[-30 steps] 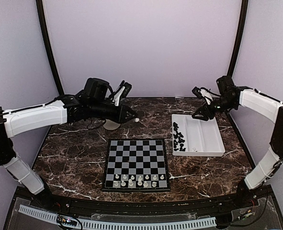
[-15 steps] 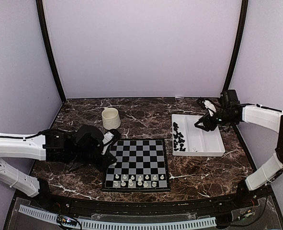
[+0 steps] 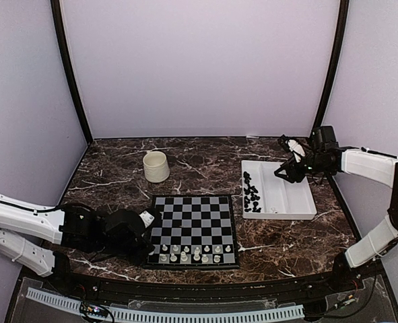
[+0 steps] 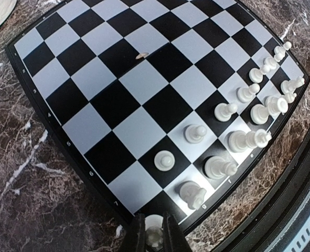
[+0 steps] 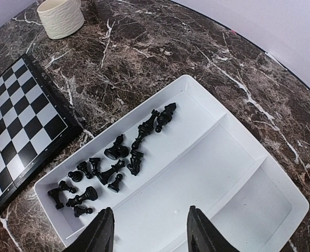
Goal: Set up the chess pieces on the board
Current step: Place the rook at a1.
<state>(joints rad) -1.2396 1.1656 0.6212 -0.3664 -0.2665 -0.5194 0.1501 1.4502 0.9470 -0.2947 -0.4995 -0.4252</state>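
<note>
The board [image 3: 192, 222] lies at the table's near centre. Several white chess pieces [image 3: 192, 253] stand on its two nearest rows; in the left wrist view they run along the board's [image 4: 118, 89] right edge, a knight [image 4: 164, 160] closest. My left gripper [image 4: 155, 239] is shut on a white chess piece [image 4: 155, 237] over the board's near-left corner square, low beside that corner [image 3: 150, 252]. Several black chess pieces [image 5: 113, 163] lie tipped in the left compartment of a white tray [image 5: 223, 178]. My right gripper [image 5: 150, 236] hangs open and empty above the tray's middle compartment [image 3: 289, 169].
A white ribbed cup [image 3: 156, 166] stands behind the board's far-left corner, also at the right wrist view's top left [image 5: 60, 18]. The tray [image 3: 296, 198] sits right of the board. A small tan speck [image 4: 140, 54] lies on a black square. Curved black posts rise at both back corners.
My left arm swung from the back by the cup down to the board's near-left corner, uncovering the cup. The right gripper shifted slightly right and has held still since.
</note>
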